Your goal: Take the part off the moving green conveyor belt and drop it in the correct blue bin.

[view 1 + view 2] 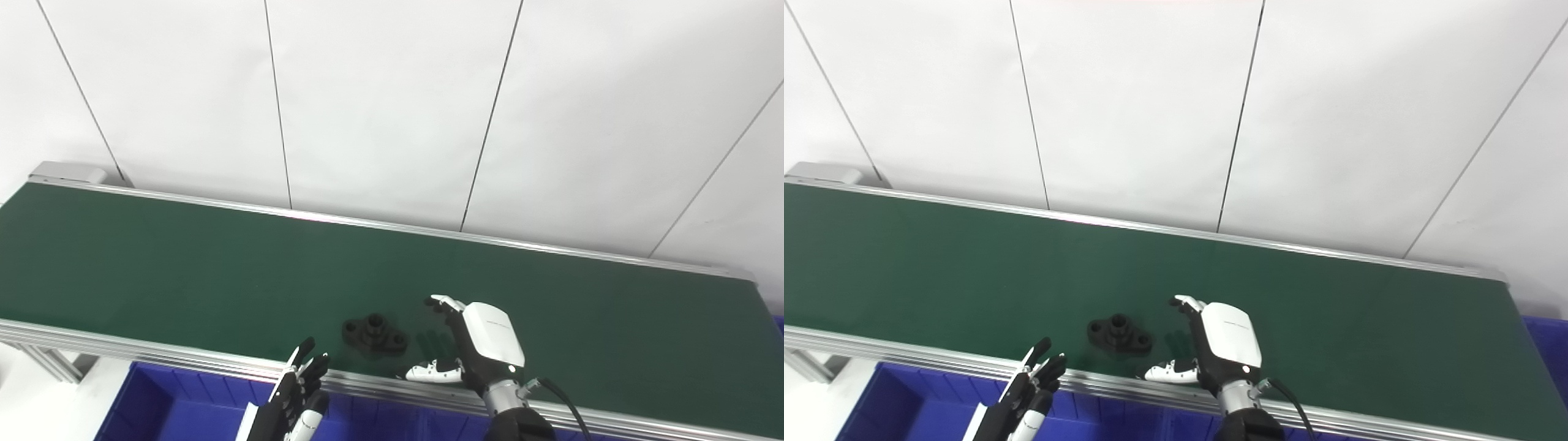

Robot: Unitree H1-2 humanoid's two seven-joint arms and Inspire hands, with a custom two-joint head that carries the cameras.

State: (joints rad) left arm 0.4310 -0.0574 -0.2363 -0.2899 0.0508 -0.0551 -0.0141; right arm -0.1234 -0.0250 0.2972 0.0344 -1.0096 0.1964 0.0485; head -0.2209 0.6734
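Right hand [484,343]: spread wide, empty, low over conveyor belt [184,263].
Part [375,332]: black, flat on belt, just left of fingertips, untouched.
Left hand [300,386]: fingers apart, idle over blue bin [177,404].
Grasp: sweep left, lead belt motion, close around raised hub.

A small black part [374,332], flat-flanged with a raised round hub and a hole at each end, is lying flat on the green conveyor belt [184,263], near the belt's front edge, just above the blue bin [177,404].
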